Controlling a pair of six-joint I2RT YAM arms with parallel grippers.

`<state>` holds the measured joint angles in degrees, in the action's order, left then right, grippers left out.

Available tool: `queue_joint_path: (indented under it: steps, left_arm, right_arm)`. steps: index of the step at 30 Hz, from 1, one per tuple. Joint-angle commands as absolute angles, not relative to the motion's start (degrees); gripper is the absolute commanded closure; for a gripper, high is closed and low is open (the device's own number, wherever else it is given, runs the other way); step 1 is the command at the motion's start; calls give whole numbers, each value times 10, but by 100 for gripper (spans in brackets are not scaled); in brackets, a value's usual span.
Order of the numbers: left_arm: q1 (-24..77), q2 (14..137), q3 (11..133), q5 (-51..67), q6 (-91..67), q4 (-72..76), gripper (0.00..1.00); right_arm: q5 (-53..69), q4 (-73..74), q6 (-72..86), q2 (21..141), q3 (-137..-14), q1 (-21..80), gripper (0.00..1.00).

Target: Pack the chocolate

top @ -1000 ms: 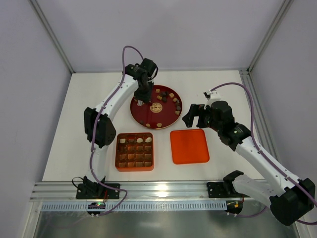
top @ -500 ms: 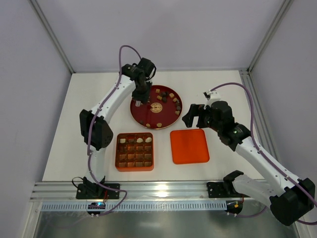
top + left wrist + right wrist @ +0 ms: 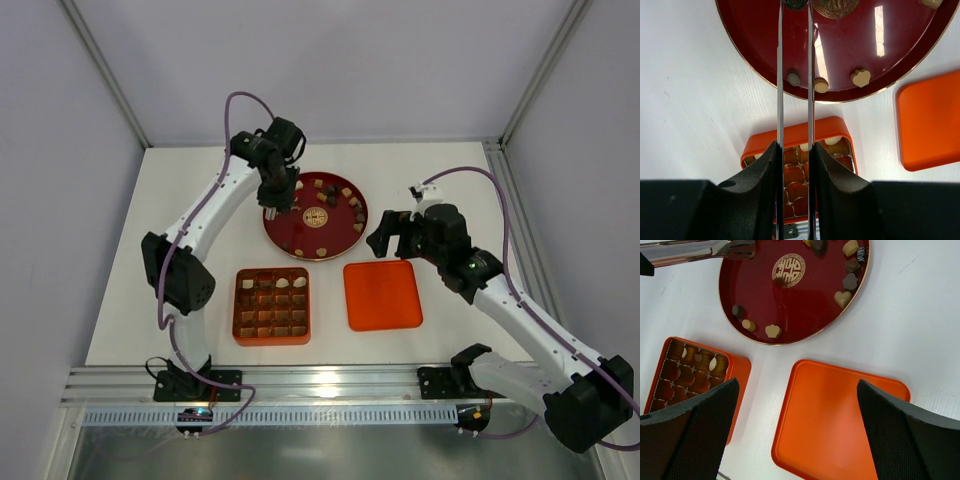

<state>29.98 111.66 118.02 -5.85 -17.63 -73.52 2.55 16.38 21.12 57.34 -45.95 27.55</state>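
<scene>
Nearest the arm bases, the orange box (image 3: 272, 341) sits open on the counter (image 3: 180, 300), and a few cream pieces of chocolate (image 3: 282, 284) show in its far row. How many of the remaining cells are filled cannot be read reliably. Just to its right lies the flat lid (image 3: 382, 295), apart from the box. The right fingers (image 3: 690, 435) hang spread wide above the lid's far edge, holding nothing. Beyond these stands the red plate (image 3: 295, 232), where most of the chocolate lies loose along the near and far-right rim. The left fingers (image 3: 762, 172) (two long, thin metal blades) reach over the plate's left half, drawn close together and clamped on a dark piece (image 3: 796, 4) at their tips. Whether that piece has cleared the plate surface cannot be told. The step in hand is judged to be carrying this piece to a free cell in the box. The hazards are as follows. The blades grip only a narrow band of a small, smooth piece, so a quick swing or a brush against the plate rim could flick it onto the counter. The cells are tight, so poor alignment could set the piece on a divider or on top of a filled cell. Opening the blades too high could make the piece bounce out.
</scene>
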Motion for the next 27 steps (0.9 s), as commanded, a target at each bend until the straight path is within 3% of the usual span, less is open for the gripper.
queue_joint_path:
  steps: [1,27]
  left_arm:
    - [300,1059,1163,-46,-182,-744,73]
    - [301,796,943,-22,-216,-775,72]
  right_arm:
    - [30,134,214,577,-459,277,0]
    - [33,125,222,614,-481,277,0]
